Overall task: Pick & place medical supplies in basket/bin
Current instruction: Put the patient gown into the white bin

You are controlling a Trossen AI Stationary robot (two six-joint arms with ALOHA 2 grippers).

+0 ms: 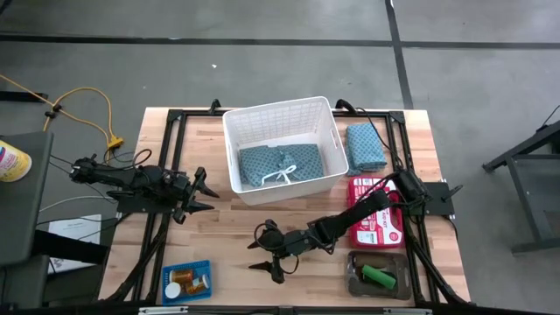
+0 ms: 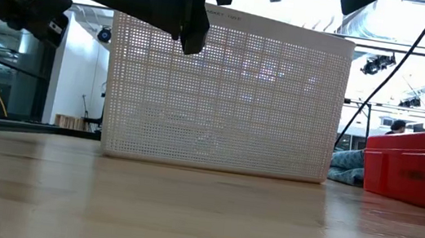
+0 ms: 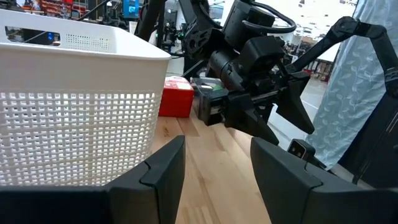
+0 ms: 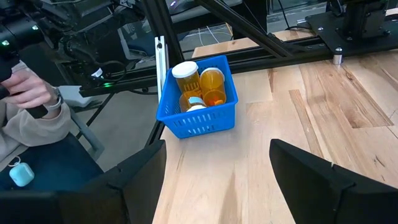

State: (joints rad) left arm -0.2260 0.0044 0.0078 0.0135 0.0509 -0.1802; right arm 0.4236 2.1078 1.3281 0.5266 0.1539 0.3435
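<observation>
As you look down on the wooden desk (image 1: 227,219), a large white rectangular plastic basket (image 1: 282,114) with lattice walls sits toward its far middle. Inside lies a teal patterned cloth (image 1: 280,164) with a thin white tie across it. A second folded teal cloth (image 1: 365,145) rests on the desk just beside the basket's right wall.

Near the front left corner you have a small blue mesh tray (image 1: 186,282) holding orange pill bottles (image 4: 213,85) with white caps; the labels are too small to read. At the front right, a grey see-through tray (image 1: 379,276) holds a green oblong piece (image 1: 379,277) and a dark-brown piece beside it. Between that tray and the second cloth lies a red flat pack (image 1: 380,219) with white print you cannot read.

Your left end effector (image 1: 208,194) hovers left of the basket, its fingers apart at a middling gap and holding nothing. Your right end effector (image 1: 265,256) hangs over bare desk in front of the basket, pointing toward the blue tray, fingers spread wide and empty.

In the right wrist view, a person's hand (image 4: 28,87) and grey sleeve show beyond the desk edge.
</observation>
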